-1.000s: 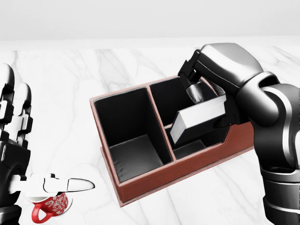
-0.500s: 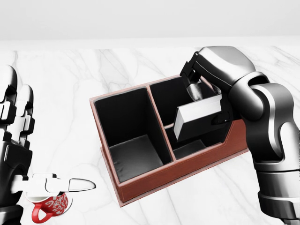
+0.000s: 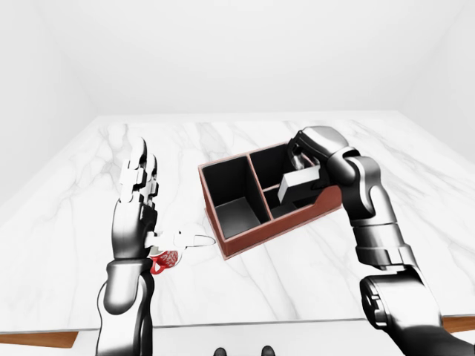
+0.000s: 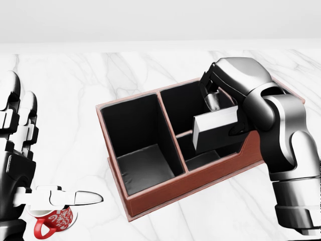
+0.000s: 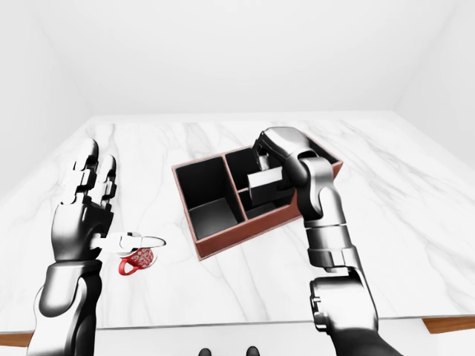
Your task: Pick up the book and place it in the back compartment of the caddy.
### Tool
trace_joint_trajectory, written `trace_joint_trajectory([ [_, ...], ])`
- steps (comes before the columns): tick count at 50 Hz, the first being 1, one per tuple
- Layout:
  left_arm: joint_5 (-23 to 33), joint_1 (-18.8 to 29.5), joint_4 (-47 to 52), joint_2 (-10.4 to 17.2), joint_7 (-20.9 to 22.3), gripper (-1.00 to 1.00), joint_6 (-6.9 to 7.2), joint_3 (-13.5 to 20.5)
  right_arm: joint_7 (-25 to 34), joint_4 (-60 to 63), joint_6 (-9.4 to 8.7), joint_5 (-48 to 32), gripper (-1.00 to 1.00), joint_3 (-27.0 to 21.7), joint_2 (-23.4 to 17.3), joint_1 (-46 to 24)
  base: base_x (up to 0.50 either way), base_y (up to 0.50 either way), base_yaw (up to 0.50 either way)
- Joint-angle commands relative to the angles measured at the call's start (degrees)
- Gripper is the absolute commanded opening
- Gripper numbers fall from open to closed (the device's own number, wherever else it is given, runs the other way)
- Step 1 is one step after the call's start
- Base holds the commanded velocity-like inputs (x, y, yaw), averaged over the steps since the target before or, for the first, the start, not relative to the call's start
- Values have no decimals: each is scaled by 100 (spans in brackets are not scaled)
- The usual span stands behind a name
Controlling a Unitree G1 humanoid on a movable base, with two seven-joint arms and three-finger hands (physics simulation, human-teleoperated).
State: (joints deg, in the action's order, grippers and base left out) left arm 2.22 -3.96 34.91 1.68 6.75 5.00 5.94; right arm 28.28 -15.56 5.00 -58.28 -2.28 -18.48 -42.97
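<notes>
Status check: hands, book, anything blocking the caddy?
Right hand shut on book, held tilted over caddy, right-side compartments. Left hand open, off to the left near red mug. Nothing blocking the compartments.

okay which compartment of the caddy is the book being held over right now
The right hand holds the book over the caddy's right side in the head view, above the divider between its two small compartments. The large left compartment is clear of it.
</notes>
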Motion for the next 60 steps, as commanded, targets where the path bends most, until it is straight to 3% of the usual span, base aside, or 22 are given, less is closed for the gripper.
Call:
trace_joint_trajectory([
  [1,2,2,-24,0,-1,100,0,-3,-163,50,0,-97,-100,-18,82,99,0,0,0],
  [18,-3,5,-54,4,2,100,0,-2,-381,-236,0,-152,-100,42,189,102,0,0,0],
  [41,-4,15,-22,6,6,100,0,-2,-1475,-1537,0,-319,-100,223,347,-409,0,0,0],
  [60,-5,19,-25,0,-1,100,0,-18,-1945,-2355,0,-511,-100,332,350,-790,0,0,0],
])
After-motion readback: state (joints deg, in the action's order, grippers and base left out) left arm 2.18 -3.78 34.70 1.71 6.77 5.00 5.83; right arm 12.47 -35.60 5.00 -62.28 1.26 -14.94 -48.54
